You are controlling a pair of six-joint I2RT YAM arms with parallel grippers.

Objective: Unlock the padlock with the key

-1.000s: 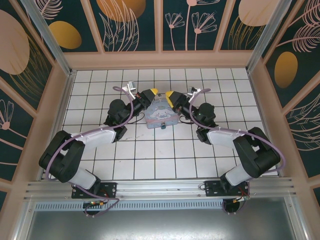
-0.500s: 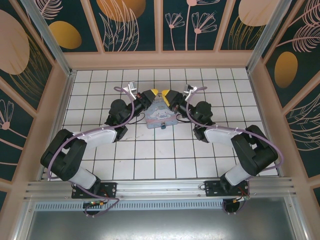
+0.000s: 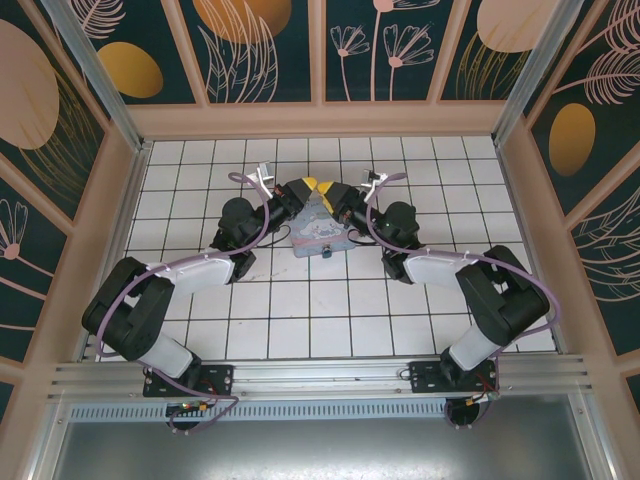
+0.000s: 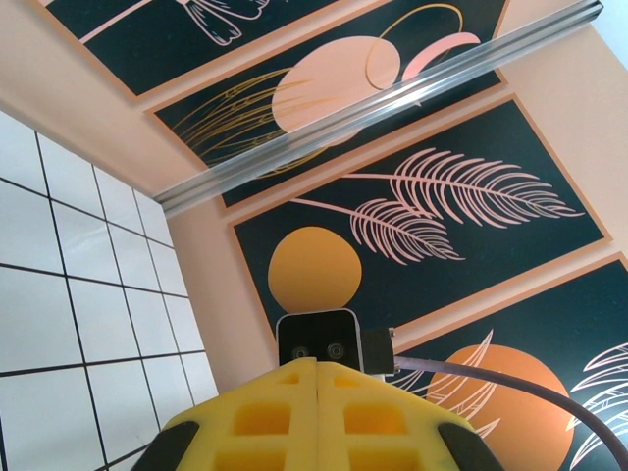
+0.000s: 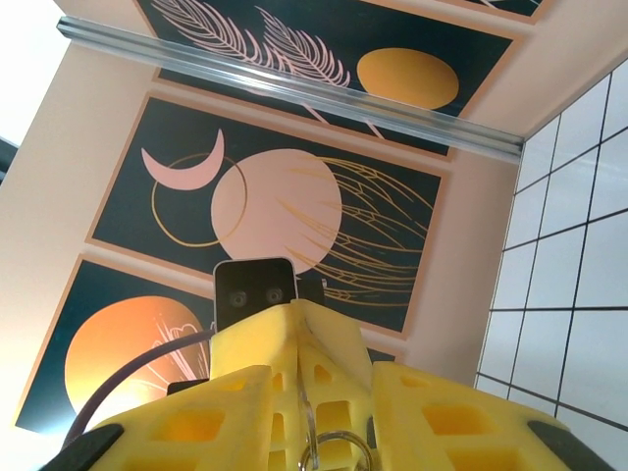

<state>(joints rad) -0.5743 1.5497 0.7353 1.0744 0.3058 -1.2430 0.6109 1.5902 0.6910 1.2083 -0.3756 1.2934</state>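
Observation:
Over the pastel printed box point(image 3: 322, 230) my two grippers meet tip to tip. The left gripper point(image 3: 305, 186) point(image 4: 316, 365) is shut, its yellow fingers pressed together. In the right wrist view a thin metal piece with a small ring, the key point(image 5: 337, 453), sits in the seam of those left fingers point(image 5: 285, 343). My right gripper point(image 3: 328, 190) point(image 5: 319, 378) stands open, one finger on each side of the left fingertips and the ring. A small dark bit point(image 3: 327, 251) shows at the box's near edge, too small to tell whether it is the padlock.
The white tiled floor point(image 3: 300, 300) is ringed by low peach walls and dark leaf-patterned panels point(image 3: 250, 50). Both forearms angle inward from the near corners, with cables looping above the wrists. In the left wrist view the right wrist's camera point(image 4: 316, 340) faces me closely.
The right gripper has slid left until its fingers flank the left fingertips, and its jaws have narrowed. The left gripper and the box have stayed in place.

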